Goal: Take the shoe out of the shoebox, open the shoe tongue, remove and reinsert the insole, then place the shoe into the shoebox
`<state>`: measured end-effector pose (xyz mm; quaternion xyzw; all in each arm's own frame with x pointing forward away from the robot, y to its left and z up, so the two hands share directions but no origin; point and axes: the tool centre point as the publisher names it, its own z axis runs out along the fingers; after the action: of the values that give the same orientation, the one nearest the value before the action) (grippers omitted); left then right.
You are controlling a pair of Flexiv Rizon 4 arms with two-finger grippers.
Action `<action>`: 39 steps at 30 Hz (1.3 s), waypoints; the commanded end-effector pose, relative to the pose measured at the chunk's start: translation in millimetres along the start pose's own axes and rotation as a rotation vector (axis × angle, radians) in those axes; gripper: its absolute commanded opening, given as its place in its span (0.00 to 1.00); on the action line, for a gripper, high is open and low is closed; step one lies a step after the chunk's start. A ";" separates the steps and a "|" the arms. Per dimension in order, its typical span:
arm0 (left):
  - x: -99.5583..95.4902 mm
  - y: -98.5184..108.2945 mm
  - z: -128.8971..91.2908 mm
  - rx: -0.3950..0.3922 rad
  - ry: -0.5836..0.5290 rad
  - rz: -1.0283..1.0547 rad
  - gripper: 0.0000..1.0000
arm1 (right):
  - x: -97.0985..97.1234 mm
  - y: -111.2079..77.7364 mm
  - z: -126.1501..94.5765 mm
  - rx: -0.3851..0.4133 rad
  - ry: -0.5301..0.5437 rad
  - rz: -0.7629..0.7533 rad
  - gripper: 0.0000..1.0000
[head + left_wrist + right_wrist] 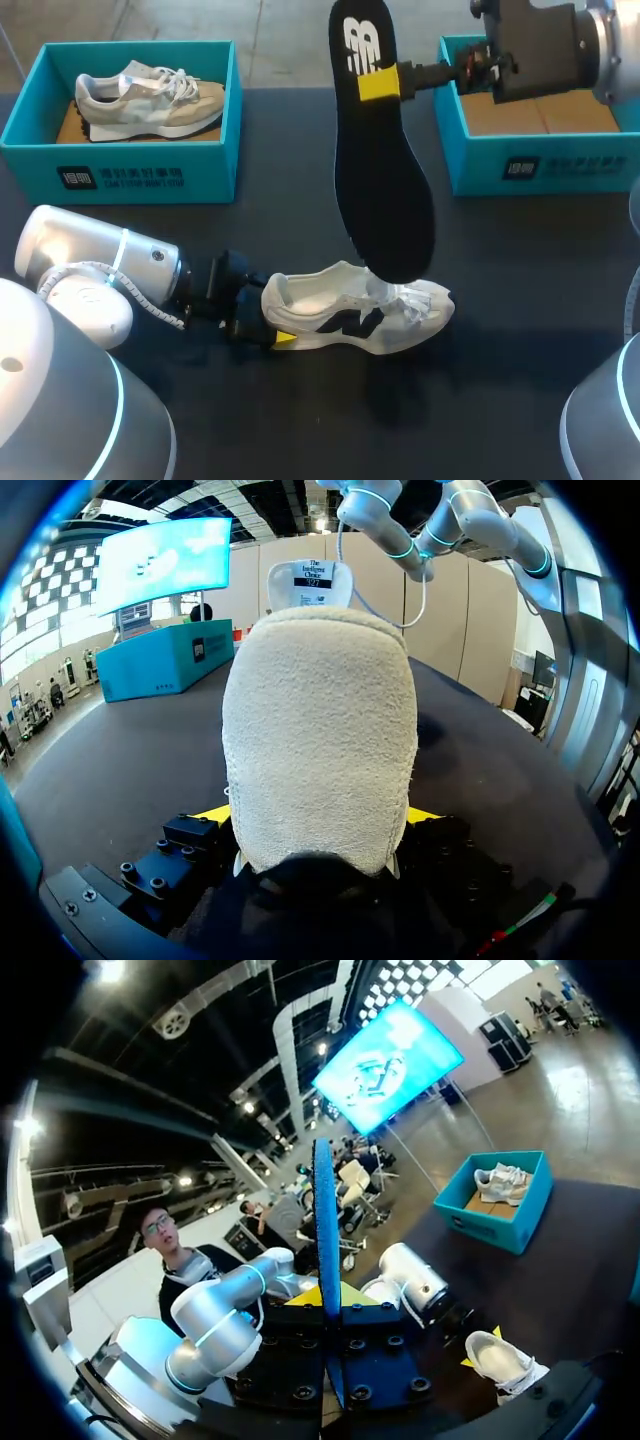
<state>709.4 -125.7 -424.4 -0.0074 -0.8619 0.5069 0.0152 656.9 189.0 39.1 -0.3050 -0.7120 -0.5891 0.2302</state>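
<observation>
A white shoe (pixel 355 310) with a dark side logo lies on the black table, toe to the right. My left gripper (pixel 265 330) holds its heel. In the left wrist view the fuzzy heel (pixel 320 740) fills the space between the yellow fingertips (pixel 212 813), which press it from both sides. My right gripper (pixel 380 82) is shut on a black insole (pixel 380 190) near its heel end. The insole hangs upright, its toe end high above the shoe. In the right wrist view the insole (pixel 325 1230) stands edge-on between the fingers, with the shoe (pixel 505 1360) far below.
An open teal shoebox (pixel 140 165) at the back left holds a second beige-and-grey shoe (pixel 150 100). Another open teal shoebox (pixel 540 165) stands at the back right, behind my right arm, with brown cardboard inside.
</observation>
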 end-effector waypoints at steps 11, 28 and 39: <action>0.2 1.1 0.4 -0.004 0.000 0.000 0.00 | 14.0 -30.2 1.2 -0.043 -0.012 0.051 0.00; 0.2 1.1 0.4 -0.004 0.000 0.000 0.00 | 13.6 -38.2 4.6 -0.031 -0.016 0.068 0.00; 0.2 1.1 0.4 -0.004 0.000 0.000 0.00 | 13.6 -38.2 4.6 -0.031 -0.016 0.068 0.00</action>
<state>709.5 -125.7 -424.5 -0.0074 -0.8619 0.5068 0.0152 619.3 187.2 21.0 -0.3356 -0.6937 -0.5904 0.2399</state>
